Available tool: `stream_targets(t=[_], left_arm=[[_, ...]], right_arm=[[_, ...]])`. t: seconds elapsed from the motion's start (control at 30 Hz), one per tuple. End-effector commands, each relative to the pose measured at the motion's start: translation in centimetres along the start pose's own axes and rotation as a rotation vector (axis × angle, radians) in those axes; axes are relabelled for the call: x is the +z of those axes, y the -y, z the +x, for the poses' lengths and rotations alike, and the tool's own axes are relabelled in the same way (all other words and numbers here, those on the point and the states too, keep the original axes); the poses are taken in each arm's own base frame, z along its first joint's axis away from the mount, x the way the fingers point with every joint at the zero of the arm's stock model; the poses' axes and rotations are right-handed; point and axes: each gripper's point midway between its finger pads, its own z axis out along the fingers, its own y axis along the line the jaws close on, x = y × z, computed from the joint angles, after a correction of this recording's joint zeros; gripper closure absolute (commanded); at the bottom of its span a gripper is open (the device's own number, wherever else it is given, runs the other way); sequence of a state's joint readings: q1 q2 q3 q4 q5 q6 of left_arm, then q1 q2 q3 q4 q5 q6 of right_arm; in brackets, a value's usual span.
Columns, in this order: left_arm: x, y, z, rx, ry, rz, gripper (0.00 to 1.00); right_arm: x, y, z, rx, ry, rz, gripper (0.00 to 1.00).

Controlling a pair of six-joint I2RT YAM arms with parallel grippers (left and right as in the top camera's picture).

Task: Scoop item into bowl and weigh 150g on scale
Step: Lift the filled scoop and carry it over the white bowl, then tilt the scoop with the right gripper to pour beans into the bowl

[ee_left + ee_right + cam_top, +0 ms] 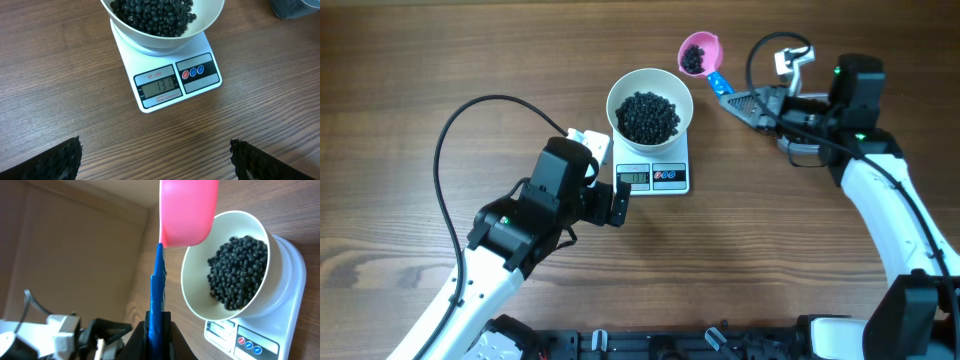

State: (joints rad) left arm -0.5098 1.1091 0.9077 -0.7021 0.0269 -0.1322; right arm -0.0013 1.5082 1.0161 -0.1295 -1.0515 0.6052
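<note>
A white bowl (650, 104) (165, 30) (200, 292) full of black beads (648, 117) (236, 270) stands on the small white scale (655, 176) (180, 80) (285, 330) at mid table. My right gripper (738, 101) (158, 317) is shut on the blue handle of a pink scoop (700, 53) (187, 215), held to the right of the bowl with a few beads in its cup. My left gripper (620, 205) (156, 160) hovers open just left of the scale, its fingers (60, 160) wide apart over bare wood.
A wooden table (420, 60) carries everything. A dark object (295, 7) shows at the top right corner of the left wrist view. A black cable (460, 130) loops over the left arm, whose body crosses the front left of the table.
</note>
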Motion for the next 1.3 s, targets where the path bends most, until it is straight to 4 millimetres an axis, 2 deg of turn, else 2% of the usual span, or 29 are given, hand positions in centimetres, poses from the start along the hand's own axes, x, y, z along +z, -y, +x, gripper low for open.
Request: stream_targets(t=[0.0,0.17,0.33,0.47,0.7,0.93,1.1,1.27], left_arm=[[-0.1,0.1,-0.2,0.023,0.006,-0.002,0.00],[-0.1,0.1,-0.2,0.024,0.006,-0.002,0.00],[-0.1,0.1,-0.2,0.024,0.006,-0.002,0.00],[-0.1,0.1,-0.2,0.024,0.006,-0.002,0.00],[-0.1,0.1,-0.2,0.023,0.006,-0.002,0.00],[-0.1,0.1,-0.2,0.024,0.006,-0.002,0.00],[-0.1,0.1,-0.2,0.024,0.006,-0.002,0.00],[-0.1,0.1,-0.2,0.024,0.006,-0.002,0.00]], right_arm=[[1.3,0.8,-0.3,-0.067,0.026,0.077,0.96],[2.7,0.0,1.0,-0.202,-0.018,0.066,0.96],[3.7,0.6,1.1,-0.240,0.000,0.137,0.96],[4.3,0.5,1.7,-0.368,-0.027,0.143,0.96],[4.9,2.6,2.5,-0.471,-0.049,0.291,0.96],[5.7,2.5,3.1,-0.544,-0.067,0.322,0.96],[6.3,2.2,4.0,-0.661,-0.111,0.312,0.96],[6.2,3.8,4.6,-0.734,-0.151,0.429,0.96]])
